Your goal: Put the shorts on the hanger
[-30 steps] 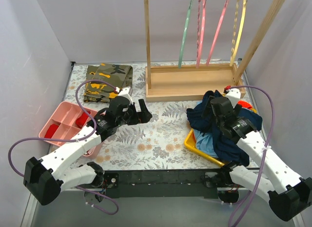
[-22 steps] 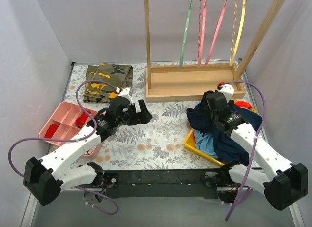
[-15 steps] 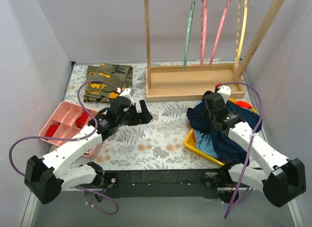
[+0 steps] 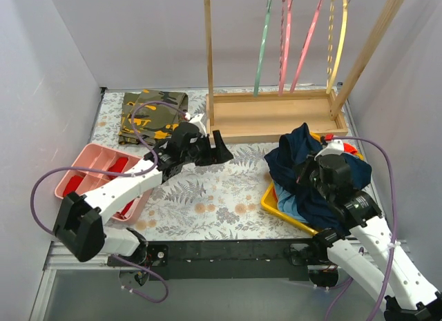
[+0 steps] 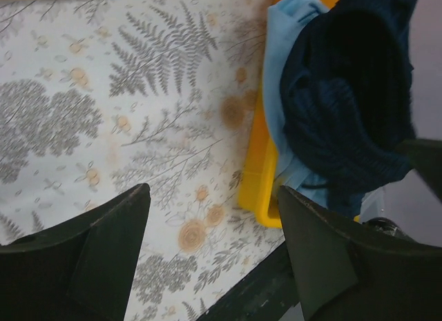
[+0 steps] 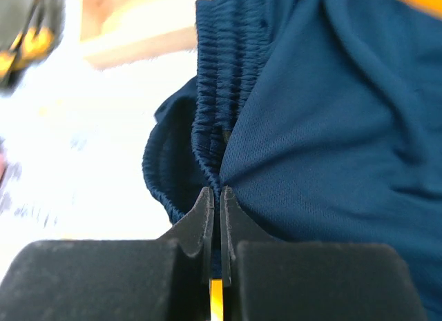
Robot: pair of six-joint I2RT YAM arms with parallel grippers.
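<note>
The dark navy shorts (image 4: 295, 154) lie heaped over the yellow tray at the right. My right gripper (image 4: 310, 169) is shut on them, and in the right wrist view the fingertips (image 6: 215, 194) pinch a fold at the ribbed waistband (image 6: 210, 107). My left gripper (image 4: 224, 152) hovers open over the patterned table at mid-centre, with nothing between its fingers (image 5: 110, 231). The shorts (image 5: 349, 107) show to the right ahead of it. The pale green hanger (image 4: 262, 48) hangs on the wooden rack at the back, apart from both grippers.
Two pink hangers (image 4: 284, 41) and a yellow hanger (image 4: 337, 38) hang beside the green one on the wooden rack (image 4: 276, 119). A light blue garment (image 4: 290, 201) lies in the yellow tray (image 4: 274, 200). A camouflage garment (image 4: 152, 114) is at the back left, a pink divided tray (image 4: 90, 176) at left.
My right gripper closed on the shorts' waistband and drew back toward the near edge. My left arm reached forward and to the right, toward the table's middle, its jaws slightly narrower.
</note>
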